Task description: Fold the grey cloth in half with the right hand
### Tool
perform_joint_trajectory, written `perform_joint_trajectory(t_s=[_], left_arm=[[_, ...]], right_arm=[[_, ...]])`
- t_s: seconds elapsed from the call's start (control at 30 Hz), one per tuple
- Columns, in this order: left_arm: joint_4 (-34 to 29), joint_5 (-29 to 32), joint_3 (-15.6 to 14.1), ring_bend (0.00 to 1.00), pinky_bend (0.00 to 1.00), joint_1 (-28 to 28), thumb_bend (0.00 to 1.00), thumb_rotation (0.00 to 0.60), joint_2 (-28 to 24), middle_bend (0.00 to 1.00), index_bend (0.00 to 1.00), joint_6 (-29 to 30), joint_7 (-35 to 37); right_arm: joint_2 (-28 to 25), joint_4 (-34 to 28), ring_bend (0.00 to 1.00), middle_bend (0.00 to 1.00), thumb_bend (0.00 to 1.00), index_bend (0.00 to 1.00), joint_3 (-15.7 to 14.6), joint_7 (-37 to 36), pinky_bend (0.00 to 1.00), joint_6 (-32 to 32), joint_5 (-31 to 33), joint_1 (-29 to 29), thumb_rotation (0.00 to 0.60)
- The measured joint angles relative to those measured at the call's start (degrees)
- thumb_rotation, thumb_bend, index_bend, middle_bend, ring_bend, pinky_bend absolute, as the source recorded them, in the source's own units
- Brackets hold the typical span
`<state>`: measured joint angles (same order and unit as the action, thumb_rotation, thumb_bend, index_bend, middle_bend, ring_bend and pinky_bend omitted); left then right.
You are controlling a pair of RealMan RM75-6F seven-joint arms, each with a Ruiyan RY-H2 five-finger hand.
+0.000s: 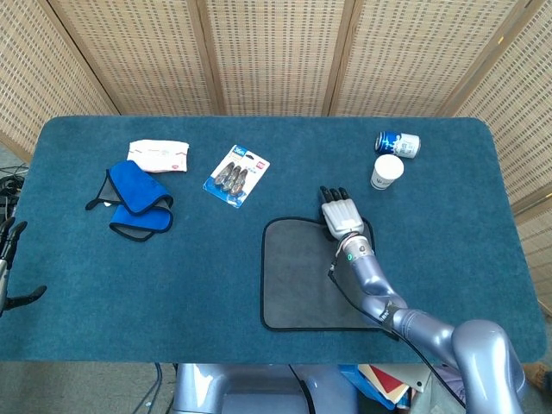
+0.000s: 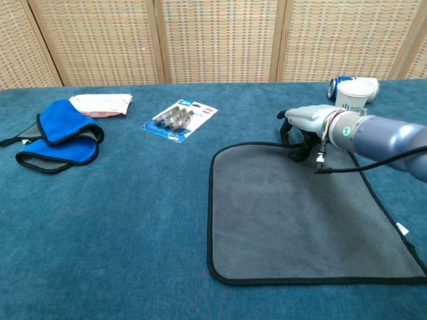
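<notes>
Near the table's front right, the right hand [image 2: 308, 124] is pinching the flat grey black-edged cloth's [image 2: 300, 213] far edge, dark fingertips [image 2: 293, 152] curling under and partly hidden; left hand open at the table's left edge.

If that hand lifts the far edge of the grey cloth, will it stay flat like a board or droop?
It will probably droop: the grey cloth lies thin and flat on the table, and its far edge already bows up slightly where the right hand touches it. It looks light. The fuzzy table covering may drag at it.
</notes>
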<state>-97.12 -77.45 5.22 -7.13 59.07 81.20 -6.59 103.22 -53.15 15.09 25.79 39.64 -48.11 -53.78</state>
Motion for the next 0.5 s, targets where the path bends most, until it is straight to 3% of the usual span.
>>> perform_joint_trajectory(t_s=[0.5], left_arm=[[-0.99,-3.13,-1.20,0.00,0.00,0.79,0.08,0.600,-0.84,0.00,0.00,1.50,1.27]], right_arm=[[-9.13,-19.70,0.00,0.00,0.51,0.60,-5.43,-1.58,0.00,7.32,-9.38,5.77,0.600]])
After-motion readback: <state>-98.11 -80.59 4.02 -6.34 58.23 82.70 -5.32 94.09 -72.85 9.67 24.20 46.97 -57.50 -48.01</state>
